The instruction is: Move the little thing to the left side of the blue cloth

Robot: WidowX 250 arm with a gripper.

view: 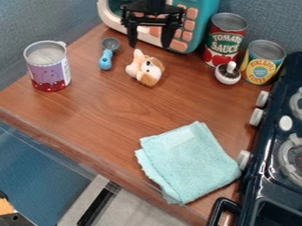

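The small plush toy (145,69) lies on the desk (106,119), beyond the blue cloth (189,163); the open, empty gripper (150,44) hangs near it. Left are a blue spoon (106,59) and a picture-labelled can (48,73); right, a toy mushroom (228,76) stands before lettered cans (225,39)

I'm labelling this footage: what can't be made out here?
In the camera view:
Toy appliance: top cut off by the upper edge, front partly behind the gripper.
Toy stove: cut off by the right and bottom edges.
Orange thing: cut off by the left edge; kind unclear.
Blue cloth: inner layers hidden by its folds.
Plush dog: underside hidden by its body.
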